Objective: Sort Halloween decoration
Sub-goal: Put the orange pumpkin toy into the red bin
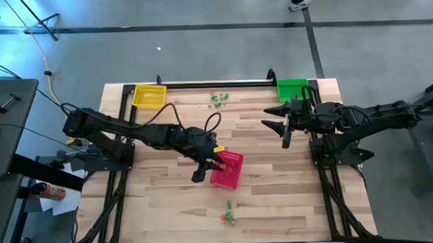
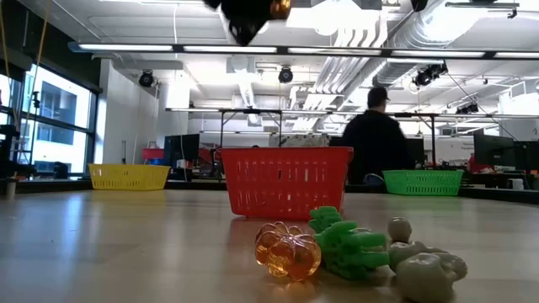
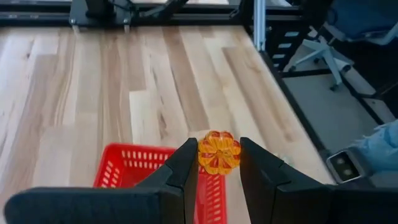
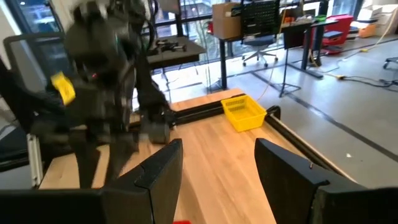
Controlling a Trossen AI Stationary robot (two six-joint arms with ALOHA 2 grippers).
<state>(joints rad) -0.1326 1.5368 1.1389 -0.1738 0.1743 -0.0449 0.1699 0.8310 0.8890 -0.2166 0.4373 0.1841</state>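
Note:
An orange pumpkin trinket (image 3: pixel 219 154) sits between the fingers of my left gripper (image 3: pixel 219 149), which is shut on it above the far-left part of the red mesh basket (image 1: pixel 229 171). The basket stands on the middle of the table. Loose trinkets lie in two small clusters. One cluster (image 1: pixel 218 99) is at the far middle. The other cluster (image 1: pixel 228 216) lies by the near edge; there the low view shows another orange pumpkin (image 2: pixel 288 250), a green piece (image 2: pixel 349 244) and a pale one (image 2: pixel 425 268). My right gripper (image 4: pixel 217 168) hovers open at the table's right side, holding nothing. My left gripper pinches the orange pumpkin trinket by its two opposite sides (image 3: pixel 203 155) between its two fingertips (image 3: pixel 189 158). The fingers slant downward from the table's left side. The trinket is lifted clear, over the red basket (image 3: pixel 134 171).
A yellow basket (image 1: pixel 149 96) stands at the far left corner and a green basket (image 1: pixel 292 88) at the far right corner. A black rail (image 1: pixel 215 82) runs along the far edge. A person (image 2: pixel 376 139) shows in the room beyond the table.

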